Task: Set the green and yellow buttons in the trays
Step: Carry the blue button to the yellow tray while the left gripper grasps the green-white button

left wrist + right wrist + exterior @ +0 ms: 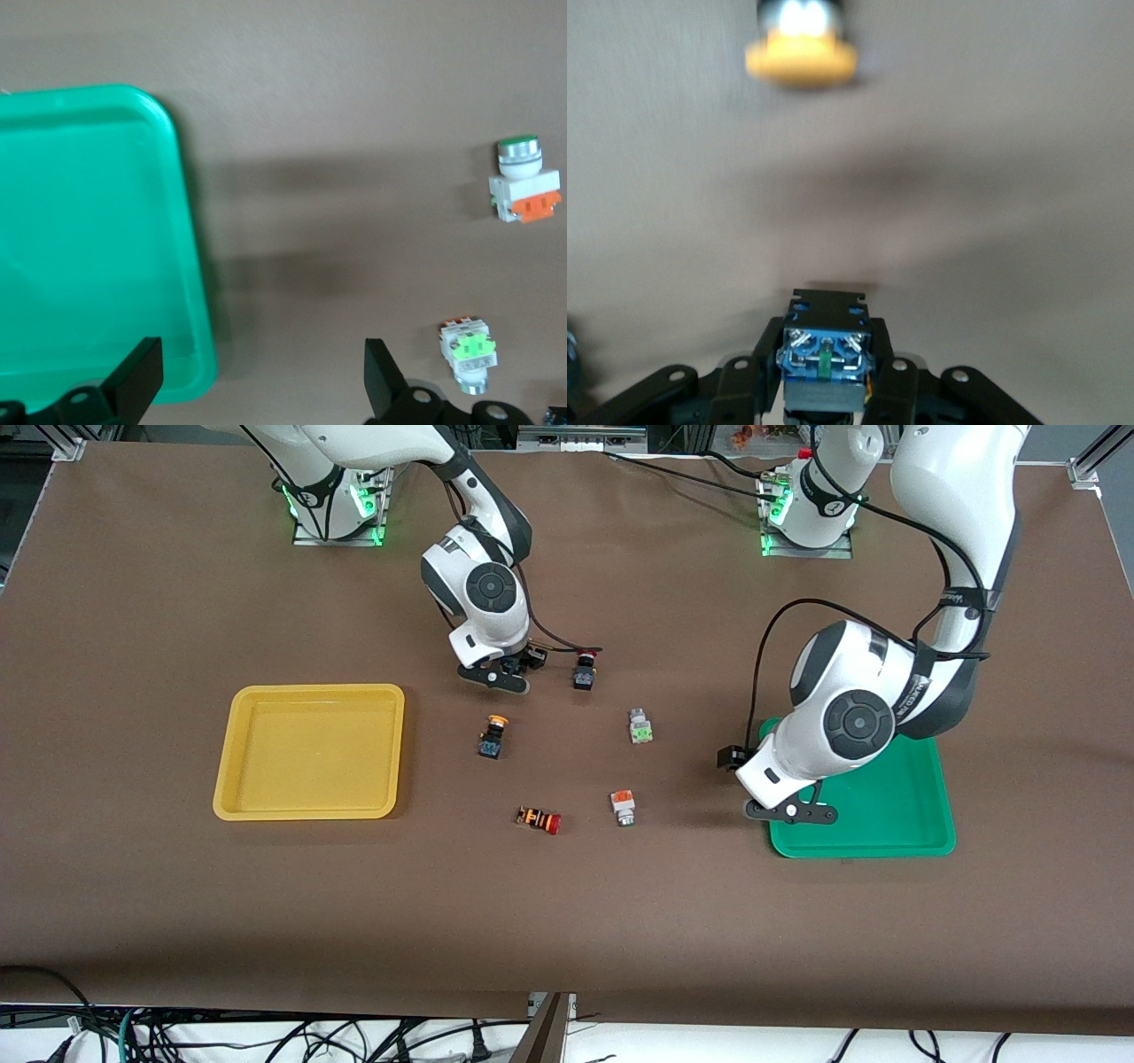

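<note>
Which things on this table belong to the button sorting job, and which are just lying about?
Job:
- yellow tray
- green tray, left gripper open over its edge
- yellow button on the table
- yellow button shut in the right gripper
- white button with green block
- white button with orange block

Lying about:
- red-capped black switch
- red-capped striped switch

Brown tabletop [177, 921]; one tray [239, 797] yellow, the other tray [895, 841] green; striped orange-and-black switch [539, 818] with a red cap.
</note>
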Available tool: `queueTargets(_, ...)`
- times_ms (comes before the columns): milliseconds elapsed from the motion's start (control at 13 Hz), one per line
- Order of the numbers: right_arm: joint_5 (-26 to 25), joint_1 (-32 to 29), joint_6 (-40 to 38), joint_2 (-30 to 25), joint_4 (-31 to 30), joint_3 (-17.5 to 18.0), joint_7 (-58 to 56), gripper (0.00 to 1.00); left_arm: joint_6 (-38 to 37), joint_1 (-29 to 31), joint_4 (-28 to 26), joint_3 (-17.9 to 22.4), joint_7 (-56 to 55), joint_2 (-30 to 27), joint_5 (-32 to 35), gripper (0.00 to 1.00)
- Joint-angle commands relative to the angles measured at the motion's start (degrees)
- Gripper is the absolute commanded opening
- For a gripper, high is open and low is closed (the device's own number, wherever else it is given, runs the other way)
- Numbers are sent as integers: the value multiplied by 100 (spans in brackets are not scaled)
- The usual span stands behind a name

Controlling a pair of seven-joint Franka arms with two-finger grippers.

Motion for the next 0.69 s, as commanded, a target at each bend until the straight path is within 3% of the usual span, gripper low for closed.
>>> queueTargets(0,72,-4,-938,-384,312,-761,-1163,7,347,-488,-140,-26,-1048,197,-79,100)
queueTargets(231,81,-4,-1766,-464,743,-1921,-2850,7,1557,-1069,-605,-26,-2368,399,-132,100)
queueTargets(385,81,-74,-1882,-446,789,-2572,-3941,7,1956,-1341,-712,-17,-2774,575,-132,100)
queueTargets(615,81,-845,-1873,-236,736,-2733,-5103,8,1974,-1527,-940,-17,-2794,620,-132,100)
